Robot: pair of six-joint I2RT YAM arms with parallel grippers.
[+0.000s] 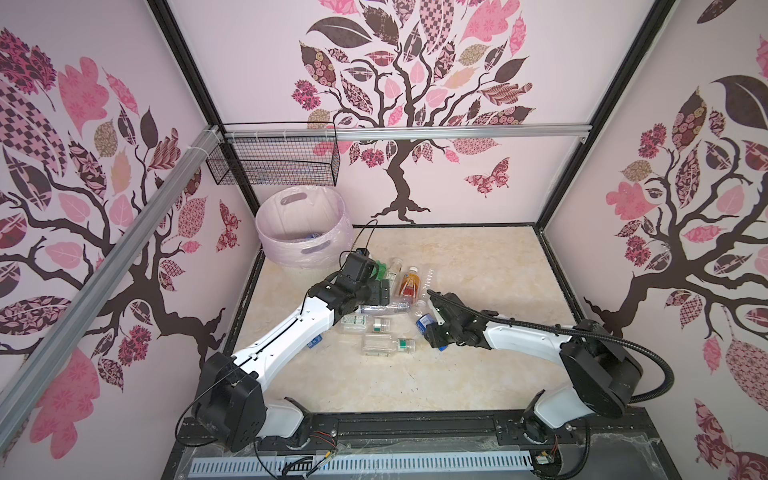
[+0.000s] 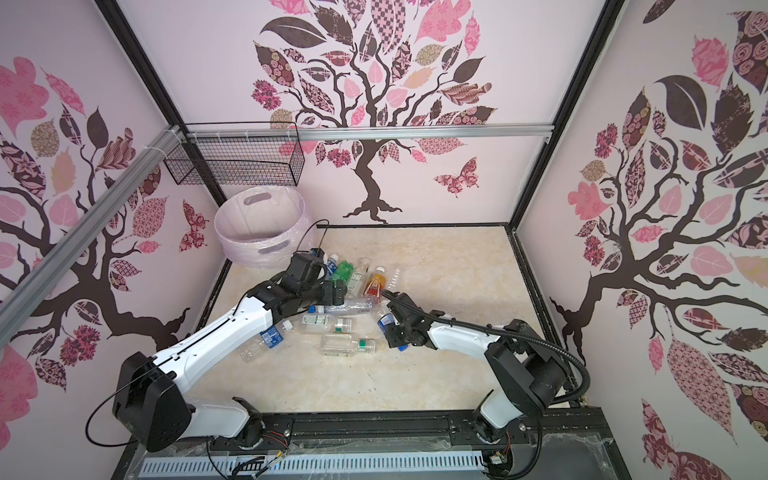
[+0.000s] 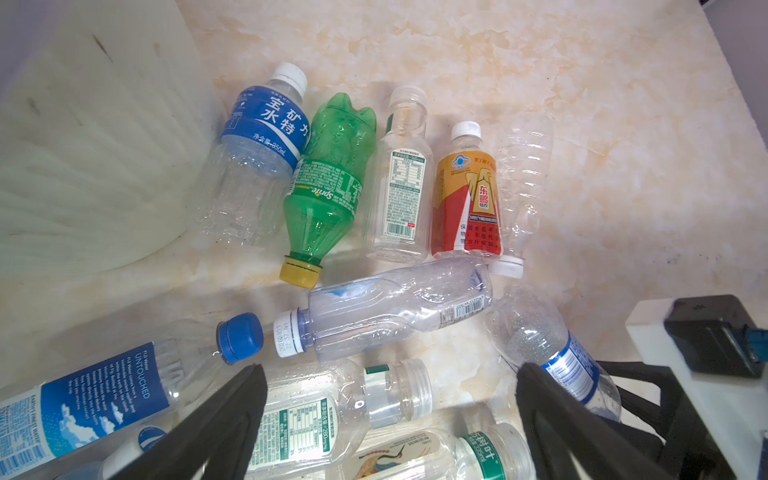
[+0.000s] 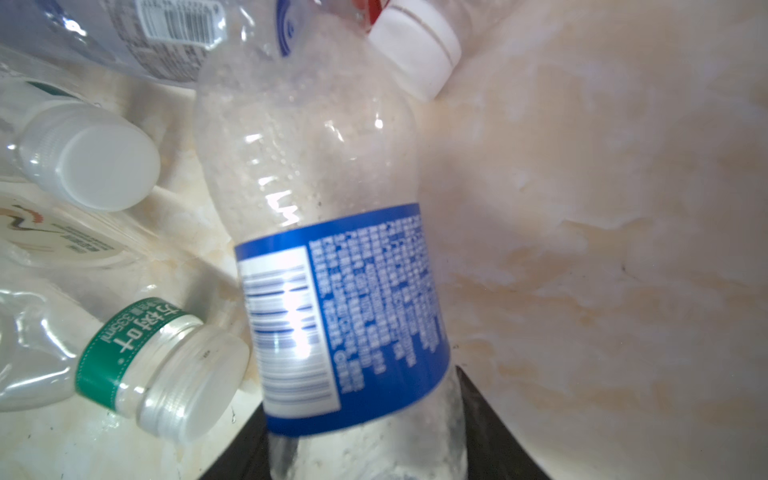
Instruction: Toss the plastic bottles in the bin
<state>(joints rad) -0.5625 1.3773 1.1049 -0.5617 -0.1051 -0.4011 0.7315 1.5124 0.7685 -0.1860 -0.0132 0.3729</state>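
Several plastic bottles lie in a loose heap mid-table. Among them are a green Sprite bottle (image 3: 328,183), an orange-red one (image 3: 465,199), a blue-labelled clear one (image 3: 262,137) and a crushed clear one (image 3: 399,307). The pale pink bin (image 1: 291,249) (image 2: 249,249) stands at the back left, lined with thin plastic. My left gripper (image 3: 388,382) (image 1: 380,291) hangs open over the heap, above white-capped, green-labelled bottles (image 3: 324,407). My right gripper (image 4: 365,415) (image 1: 434,328) is shut on a clear bottle with a blue label (image 4: 332,291) (image 1: 424,322) at the heap's right edge.
A black wire basket (image 1: 274,160) hangs on the back wall above the bin. Patterned walls close in three sides. Bare marbled tabletop (image 1: 478,266) stretches to the right of the heap and toward the front (image 1: 374,382).
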